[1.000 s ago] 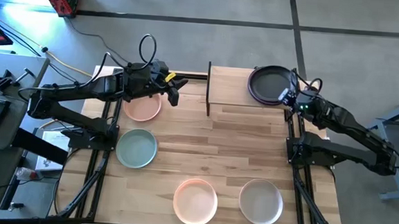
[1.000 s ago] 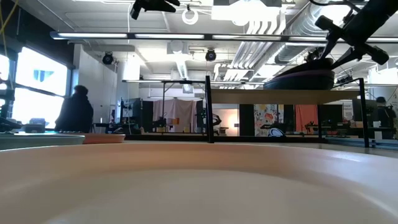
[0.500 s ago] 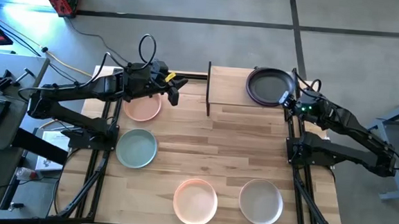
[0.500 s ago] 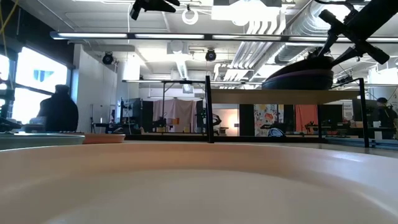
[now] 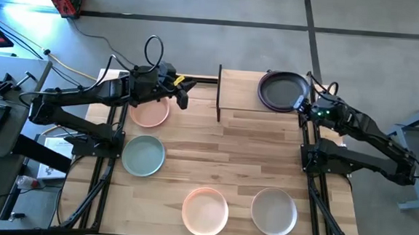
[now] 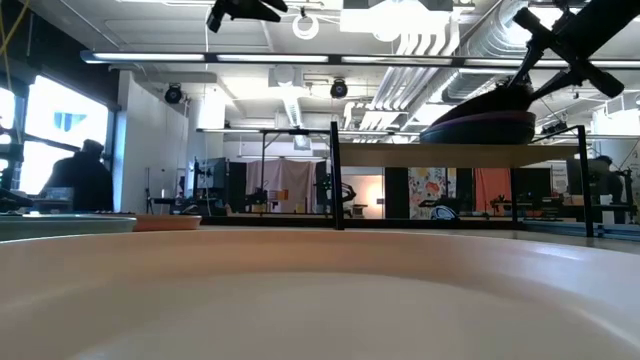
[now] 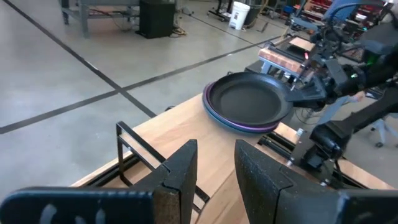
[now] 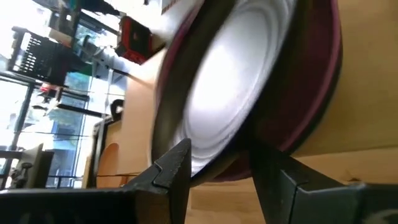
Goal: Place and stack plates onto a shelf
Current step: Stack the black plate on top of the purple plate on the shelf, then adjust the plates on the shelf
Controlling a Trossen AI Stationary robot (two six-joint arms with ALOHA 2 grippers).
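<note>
the black plate (image 5: 282, 90) is gripped at its near rim by the right gripper (image 5: 302, 106), stacked on the purple plate (image 7: 219, 118) at the shelf's (image 5: 240, 97) right end, its gripped side still tilted up. the left gripper (image 5: 181, 94) hangs narrowly parted above the peach plate (image 5: 150, 113).

robotics lab/workshop | exposed ceiling ducts (image 6: 430, 45) | taped concrete floor (image 5: 199, 48) | workbenches (image 6: 590, 215)

Overhead view straight down, low view table-level, wrist views close; shared: plate stack (image 5: 282, 91) on shelf (image 5: 244, 90)
</note>
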